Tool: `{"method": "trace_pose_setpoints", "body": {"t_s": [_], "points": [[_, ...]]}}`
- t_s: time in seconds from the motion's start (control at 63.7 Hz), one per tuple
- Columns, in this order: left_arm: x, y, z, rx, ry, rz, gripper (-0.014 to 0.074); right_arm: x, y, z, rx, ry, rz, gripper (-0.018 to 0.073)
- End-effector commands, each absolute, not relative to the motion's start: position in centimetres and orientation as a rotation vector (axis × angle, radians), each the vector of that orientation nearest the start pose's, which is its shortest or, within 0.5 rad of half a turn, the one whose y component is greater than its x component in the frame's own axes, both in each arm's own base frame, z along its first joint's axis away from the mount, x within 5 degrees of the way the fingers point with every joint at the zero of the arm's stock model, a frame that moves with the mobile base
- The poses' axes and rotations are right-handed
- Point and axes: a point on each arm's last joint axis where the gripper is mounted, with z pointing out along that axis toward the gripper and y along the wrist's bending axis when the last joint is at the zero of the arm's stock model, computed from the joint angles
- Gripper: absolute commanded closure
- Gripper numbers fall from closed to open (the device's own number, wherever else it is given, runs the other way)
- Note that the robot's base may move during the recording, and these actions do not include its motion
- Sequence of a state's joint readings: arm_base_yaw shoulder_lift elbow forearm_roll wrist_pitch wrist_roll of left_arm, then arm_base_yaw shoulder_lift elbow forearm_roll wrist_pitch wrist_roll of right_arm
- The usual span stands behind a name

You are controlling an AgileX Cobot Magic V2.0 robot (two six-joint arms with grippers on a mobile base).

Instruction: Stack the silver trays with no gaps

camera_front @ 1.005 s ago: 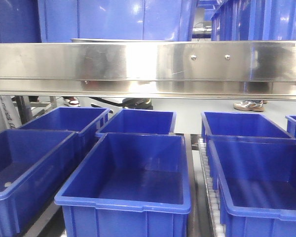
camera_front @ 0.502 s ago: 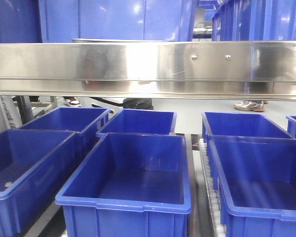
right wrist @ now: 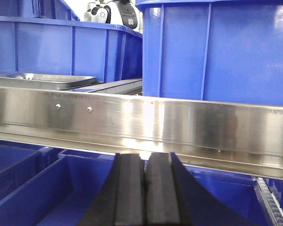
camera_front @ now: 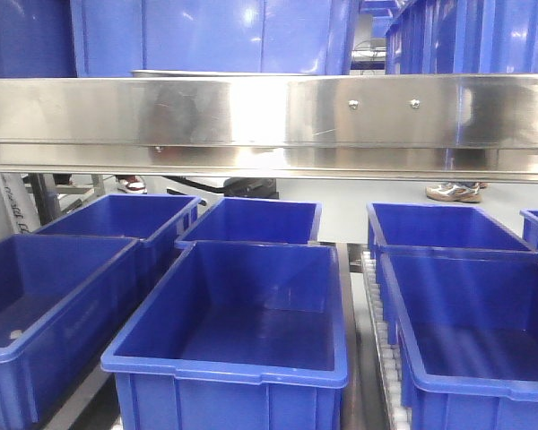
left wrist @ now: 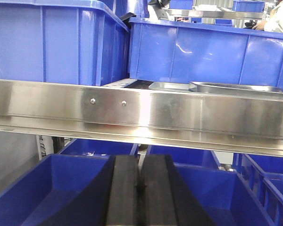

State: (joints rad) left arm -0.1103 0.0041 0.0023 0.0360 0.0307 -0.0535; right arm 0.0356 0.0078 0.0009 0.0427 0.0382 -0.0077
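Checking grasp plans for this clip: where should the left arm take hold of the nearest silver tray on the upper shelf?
Probably the silver tray's thin flat near rim, approached from the front and above the steel beam, which hides its wall. The left gripper is shut below the beam, so it must rise and open first.

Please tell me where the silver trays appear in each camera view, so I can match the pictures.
Front view: only a thin rim of the silver trays shows above the steel beam, upper left.
Left wrist view: upper right, behind the beam.
Right wrist view: upper left, behind the beam.
Shared landmark: the beam's two screws.
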Motion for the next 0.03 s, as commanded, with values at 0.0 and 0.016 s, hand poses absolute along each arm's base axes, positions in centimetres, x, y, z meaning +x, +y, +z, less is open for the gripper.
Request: {"method": "trace_pose_setpoints", "body": {"t_s": [0.0, 0.016], "points": [[5.59, -0.65, 21.21, 0.074, 1.495, -0.108, 0.0602, 5.62, 0.17, 21.22, -0.003, 1.494, 0.045, 0.0632], [5.59, -0.65, 21.21, 0.074, 1.495, -0.108, 0.0602, 5.62, 0.17, 21.22, -0.003, 1.494, 0.045, 0.0632]]}}
